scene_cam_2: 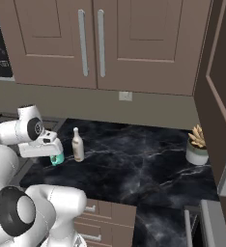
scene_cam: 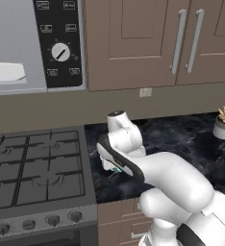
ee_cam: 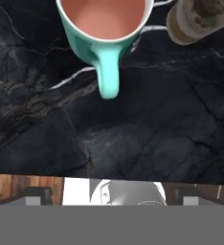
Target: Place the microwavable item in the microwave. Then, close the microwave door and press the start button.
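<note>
End effector (ee_cam: 111, 194): its jaws are being held wide apart over the dark marble desk (ee_cam: 133, 139); nothing is being gripped or touched, and bare desk is lying between the finger tips and the mug.
Teal mug (ee_cam: 104, 28): it is standing upright on the desk just ahead of the end effector, brown liquid showing inside, its handle being pointed back toward the fingers. In the right base view it is being partly hidden under the hand (scene_cam_2: 57, 158).
Beige-and-brown bottle (scene_cam_2: 77, 144): it is standing upright just beside the mug, apart from the end effector.
Gas stove (scene_cam: 32, 168): it is sitting against the desk's left edge.
Potted plant (scene_cam_2: 197, 145): it is resting near the desk's far right end, well apart from the mug.
Microwave (scene_cam: 18, 48): it is being seen above the stove with its pale interior exposed, the white plate (scene_cam: 6, 72) lying inside and the black control panel (scene_cam: 60, 43) with its white dial at the right.
Brown cabinets (scene_cam_2: 100, 43): they are hanging on the wall above the desk.
</note>
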Robot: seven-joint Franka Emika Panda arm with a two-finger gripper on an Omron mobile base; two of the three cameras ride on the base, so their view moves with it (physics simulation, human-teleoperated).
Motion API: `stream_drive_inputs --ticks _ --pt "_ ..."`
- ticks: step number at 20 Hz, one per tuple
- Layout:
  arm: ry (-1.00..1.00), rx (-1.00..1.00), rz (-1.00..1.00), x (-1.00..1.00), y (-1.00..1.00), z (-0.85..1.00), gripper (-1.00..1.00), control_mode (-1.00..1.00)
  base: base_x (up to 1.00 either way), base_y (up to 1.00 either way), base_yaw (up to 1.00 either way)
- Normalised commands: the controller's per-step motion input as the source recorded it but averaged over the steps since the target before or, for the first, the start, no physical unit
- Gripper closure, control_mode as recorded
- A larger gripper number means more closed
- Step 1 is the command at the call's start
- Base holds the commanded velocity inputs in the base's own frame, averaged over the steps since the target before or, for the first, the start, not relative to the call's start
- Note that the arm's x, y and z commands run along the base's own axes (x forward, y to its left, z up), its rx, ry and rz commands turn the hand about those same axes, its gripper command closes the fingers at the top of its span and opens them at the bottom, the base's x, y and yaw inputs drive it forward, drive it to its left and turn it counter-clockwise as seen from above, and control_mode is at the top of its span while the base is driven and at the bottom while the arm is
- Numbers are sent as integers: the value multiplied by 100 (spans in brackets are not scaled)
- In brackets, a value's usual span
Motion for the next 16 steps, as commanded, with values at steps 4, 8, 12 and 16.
stream_drive_inputs --ticks 4,8,12,16 --pt "-4 0 0 6 0 -28 -100 -100 0 0 0" --pt "0 3 1 28 0 -13 -100 -100 0 0 0" --pt "0 2 0 36 0 -10 -100 -100 0 0 0" --pt "3 1 0 44 4 -11 -100 -100 0 0 0"
